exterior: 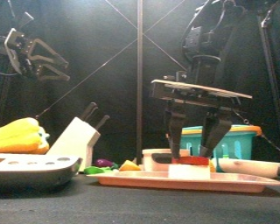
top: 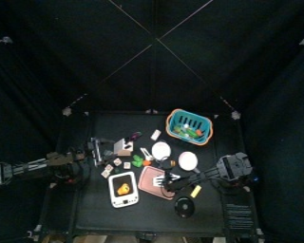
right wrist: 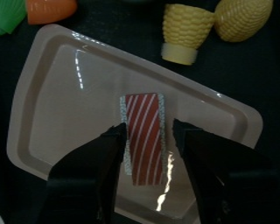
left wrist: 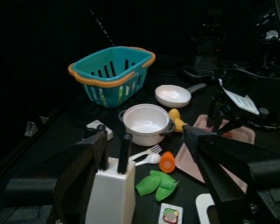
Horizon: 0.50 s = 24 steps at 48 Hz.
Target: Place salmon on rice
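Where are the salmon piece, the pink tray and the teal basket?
salmon (right wrist: 145, 131), right wrist view, striped top.
pink tray (right wrist: 73, 96), right wrist view, bare floor.
teal basket (left wrist: 108, 74), left wrist view, front wall.

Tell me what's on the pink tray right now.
One salmon piece sits on a white rice block on the tray, between the right gripper's open jaws. The rice is mostly covered by salmon.

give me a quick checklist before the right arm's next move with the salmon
1. Salmon on rice: ok, the striped slice lies on the white block.
2. Right gripper open: ok, jaws stand either side of the piece.
3. Jaws clear of the salmon: cannot tell, the gaps look thin.
4. Pink tray flat on the table: ok.
5. Corn clear of a straight lift: ok, outside the tray.
6. Left gripper out of the way: ok, raised apart.
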{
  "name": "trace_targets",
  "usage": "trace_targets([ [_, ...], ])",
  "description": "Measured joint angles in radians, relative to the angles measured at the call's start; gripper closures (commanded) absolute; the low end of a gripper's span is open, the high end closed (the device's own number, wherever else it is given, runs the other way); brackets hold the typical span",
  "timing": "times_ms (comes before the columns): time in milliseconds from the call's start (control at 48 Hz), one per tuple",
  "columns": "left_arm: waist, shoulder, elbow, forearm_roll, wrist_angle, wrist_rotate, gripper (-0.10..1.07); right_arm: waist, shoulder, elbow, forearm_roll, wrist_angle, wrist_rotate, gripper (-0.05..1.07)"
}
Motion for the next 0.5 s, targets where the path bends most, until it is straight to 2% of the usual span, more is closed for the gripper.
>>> trace_targets([
  [292,-0.002,0.0,-0.002,0.0,0.0,-0.002,-0.05,0.009,-0.014,0.0,-0.032,-0.002,0.0,0.26],
  [500,0.0,0.0,0.0,0.0,0.0,-0.002,-0.05,0.011,-0.014,0.002,-0.026,-0.011,0.0,0.45],
])
